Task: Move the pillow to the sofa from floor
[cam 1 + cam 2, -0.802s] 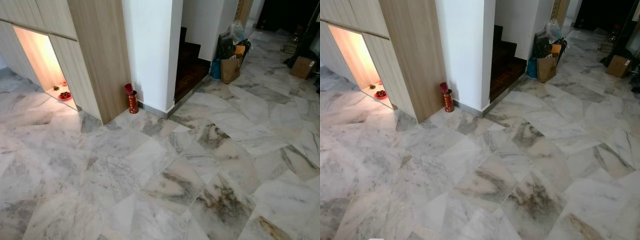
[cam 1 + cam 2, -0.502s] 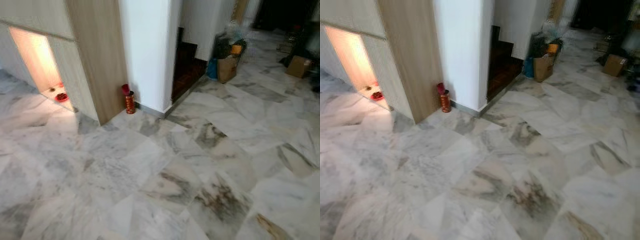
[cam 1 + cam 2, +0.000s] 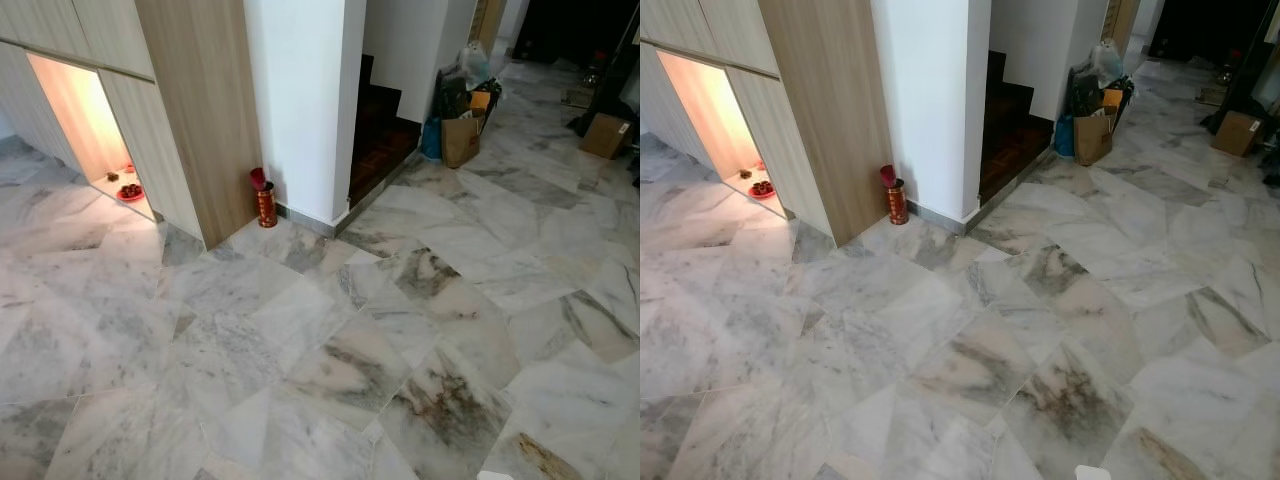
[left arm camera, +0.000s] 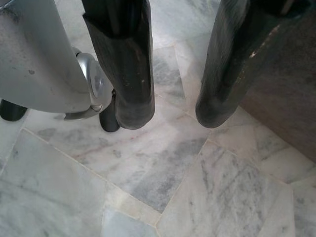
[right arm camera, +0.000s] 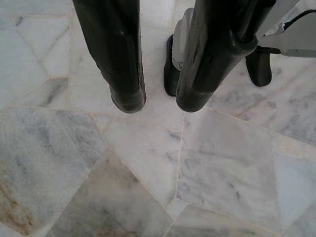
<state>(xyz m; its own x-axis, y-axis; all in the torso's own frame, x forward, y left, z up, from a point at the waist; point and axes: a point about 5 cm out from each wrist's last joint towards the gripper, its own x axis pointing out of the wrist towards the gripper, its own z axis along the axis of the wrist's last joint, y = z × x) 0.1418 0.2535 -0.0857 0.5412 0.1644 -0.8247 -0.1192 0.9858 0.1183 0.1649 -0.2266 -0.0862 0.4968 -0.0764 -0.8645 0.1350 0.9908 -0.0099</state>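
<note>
Marble floor (image 3: pixel 330 340) lies below both claws. The left claw (image 4: pixel 168 116) hangs with fingers parted by a narrow gap, holding nothing; the right claw (image 5: pixel 158 103) likewise, its gap narrower. Far ahead of them, a red canister (image 3: pixel 265 203) stands beside a white pillar (image 3: pixel 305 100).

Both eye views look forward and down from head height over the marble floor (image 3: pixel 330 340), sharing the red can (image 3: pixel 265 204) at the foot of the white pillar (image 3: pixel 300 100), with paper bags (image 3: pixel 1092 138) far beyond it. Each wrist view points straight down, close to the same marble tiles.
</note>
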